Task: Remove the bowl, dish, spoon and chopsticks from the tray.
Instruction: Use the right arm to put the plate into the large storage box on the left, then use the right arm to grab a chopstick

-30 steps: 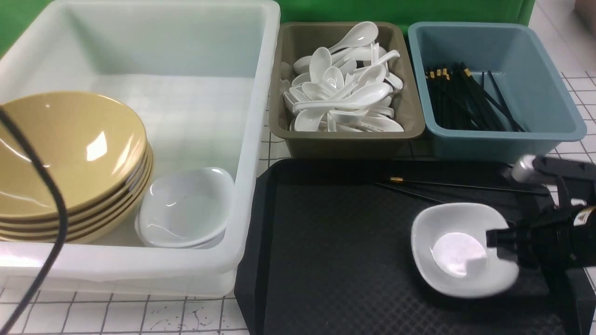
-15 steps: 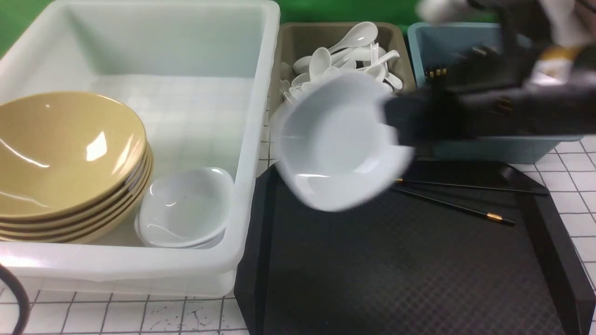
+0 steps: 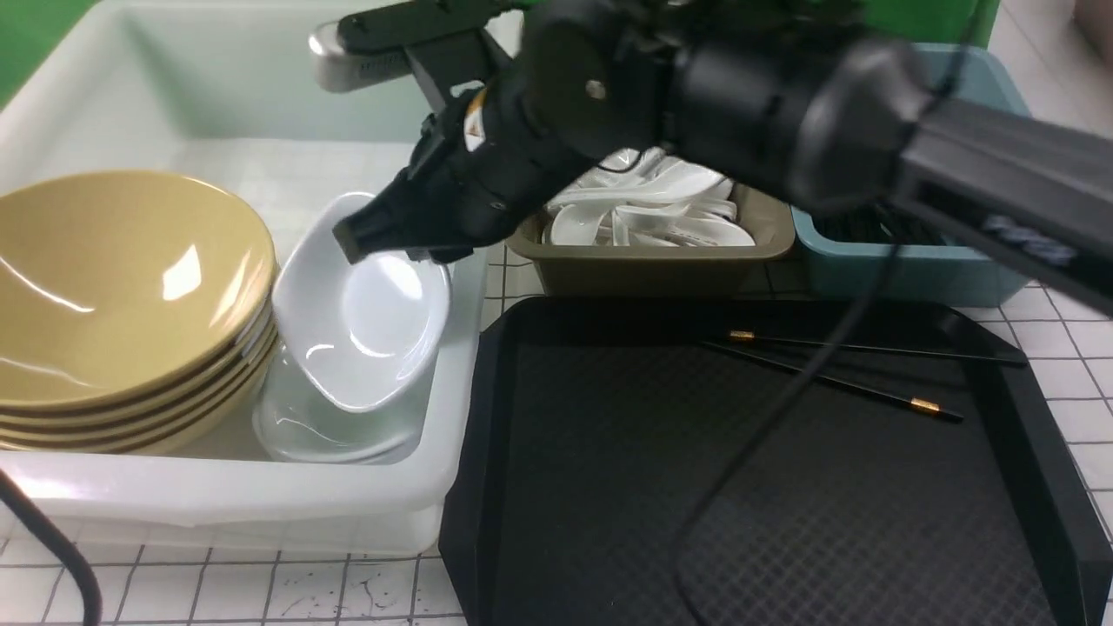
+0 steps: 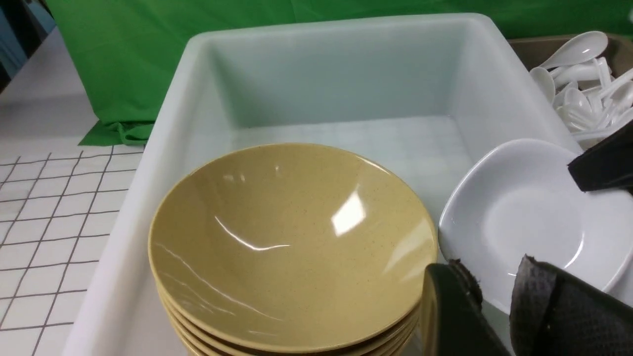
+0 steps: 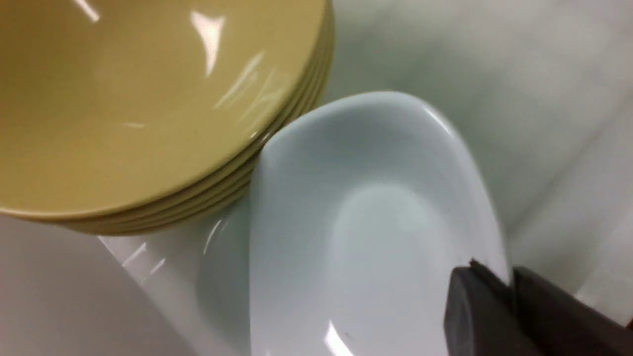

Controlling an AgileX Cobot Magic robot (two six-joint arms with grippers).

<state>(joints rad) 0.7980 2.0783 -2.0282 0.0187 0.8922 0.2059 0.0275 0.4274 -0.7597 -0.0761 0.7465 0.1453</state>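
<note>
- Green backdrop and white gridded tabletop are framing a clearing job, with a big white tub (image 3: 452,487) sitting left of the black tray (image 3: 487,435).
- Reaching across into the tub, the right gripper (image 3: 383,230) is pinching the far rim of the dish (image 3: 365,322), which is hanging tilted with its low edge toward the robot.
- That dish is hovering directly over a dish stack (image 3: 322,435) in the tub's near right corner, its left edge just beside the bowl stack (image 3: 122,278). Whether its low edge is touching the dishes below cannot be told.
- By the look of it, the coming move is turning on that vertical line-up. The dish stack is lying straight beneath the gripper, so a short drop and a release are probably all that is needed, with the bowls' rim the thing to be avoiding.
- Showing only in its own wrist view, the left gripper (image 4: 494,306) is hanging near the bowls and the dish, jaws narrowly parted and holding nothing.
- Black chopsticks (image 3: 835,365) are lying across the tray's far right part, long axis running left to right, on the right arm's side. No bowl or spoon is showing on the tray.
</note>
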